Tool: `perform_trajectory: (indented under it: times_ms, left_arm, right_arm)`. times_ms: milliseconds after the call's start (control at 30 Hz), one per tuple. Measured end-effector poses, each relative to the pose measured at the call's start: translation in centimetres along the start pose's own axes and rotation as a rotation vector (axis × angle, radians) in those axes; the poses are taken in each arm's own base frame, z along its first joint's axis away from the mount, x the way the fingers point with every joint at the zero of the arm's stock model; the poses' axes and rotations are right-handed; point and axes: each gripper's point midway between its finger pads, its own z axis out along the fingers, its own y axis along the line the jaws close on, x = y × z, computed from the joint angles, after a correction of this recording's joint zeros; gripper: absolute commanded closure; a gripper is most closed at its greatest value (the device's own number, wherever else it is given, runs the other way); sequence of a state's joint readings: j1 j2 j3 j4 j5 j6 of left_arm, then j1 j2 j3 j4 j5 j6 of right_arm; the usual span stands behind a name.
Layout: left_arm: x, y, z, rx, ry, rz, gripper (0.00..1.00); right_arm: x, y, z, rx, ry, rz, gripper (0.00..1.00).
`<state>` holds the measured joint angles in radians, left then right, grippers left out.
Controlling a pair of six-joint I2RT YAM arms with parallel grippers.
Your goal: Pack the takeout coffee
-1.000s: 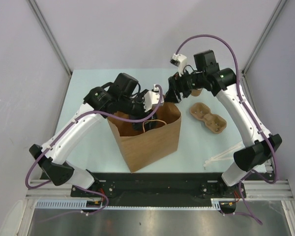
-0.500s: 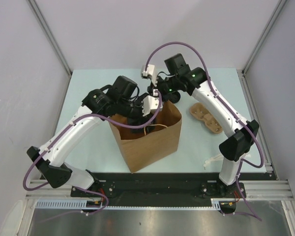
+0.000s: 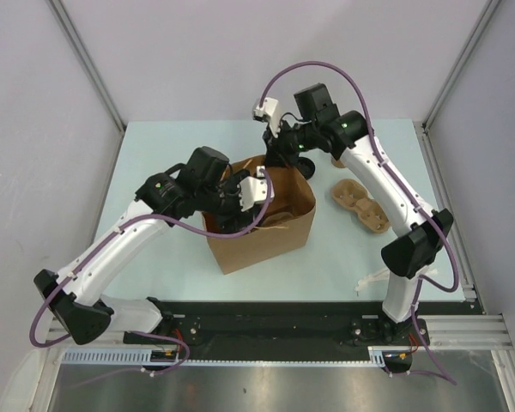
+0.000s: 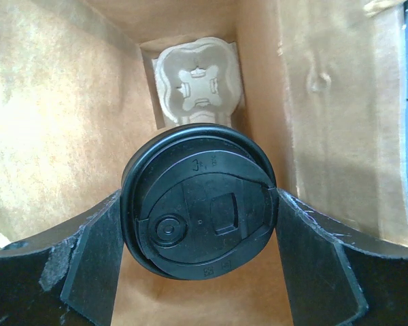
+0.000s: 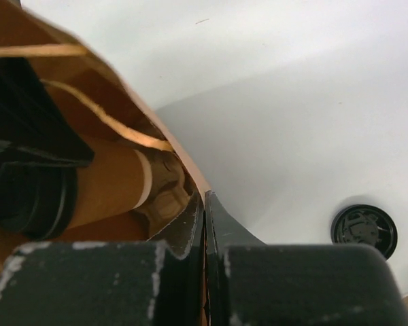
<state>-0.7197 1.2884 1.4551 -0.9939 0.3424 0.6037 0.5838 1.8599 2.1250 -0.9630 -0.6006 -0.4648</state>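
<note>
Left arm reaches down into the open paper bag, which stands on the table. Left gripper is inside the bag, fingers clamped on either side of the takeout coffee: tan cup wall, fitted lid black and facing up at the wrist camera. Cup is within the bag walls, above a pulp tray lying on the bag floor. Cannot tell whether cup base touches that tray.

Right gripper is at the bag's far rim, fingers pinched together with the paper edge between them. A string handle runs along the bag mouth.

Right of the bag: loose lid, black, round, flat on the table, apart from the bag. Farther right, a second pulp tray, two holes, on the table.
</note>
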Motion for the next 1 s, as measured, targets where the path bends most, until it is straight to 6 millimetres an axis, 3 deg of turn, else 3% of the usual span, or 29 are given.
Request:
perform_trajectory:
  times_ms: [167, 200, 267, 367, 400, 500, 767, 1000]
  left_arm:
    - [1.0, 0.0, 0.9, 0.004, 0.015, -0.002, 0.71]
    - [1.1, 0.0, 1.0, 0.007, 0.019, -0.001, 0.71]
    - [1.3, -0.1, 1.1, 0.011, 0.022, 0.003, 0.71]
    - [1.4, -0.1, 1.1, 0.012, 0.023, 0.012, 0.71]
    - [1.4, -0.1, 1.1, 0.012, 0.023, 0.014, 0.71]
    - [1.5, -0.1, 1.1, 0.010, 0.021, 0.020, 0.71]
    - [2.5, -0.4, 0.9, -0.026, 0.011, 0.031, 0.71]
    - [4.2, -0.1, 1.6, -0.113, -0.020, 0.064, 0.70]
  right_arm:
    - [1.2, 1.6, 0.2, -0.017, 0.028, -0.013, 0.62]
    - [1.4, 1.9, 0.2, -0.021, 0.034, -0.020, 0.52]
    - [1.5, 2.3, 0.3, -0.026, 0.042, -0.038, 0.50]
    - [1.4, 2.6, 0.6, -0.024, 0.046, -0.073, 0.60]
    - [1.4, 2.6, 0.7, -0.023, 0.048, -0.083, 0.76]
    - [1.3, 2.4, 0.8, -0.010, 0.049, -0.099, 1.00]
    - [0.6, 2.0, 0.6, 0.075, 0.039, -0.056, 1.00]
    - [1.8, 5.5, -1.8, 0.186, -0.039, -0.086, 1.00]
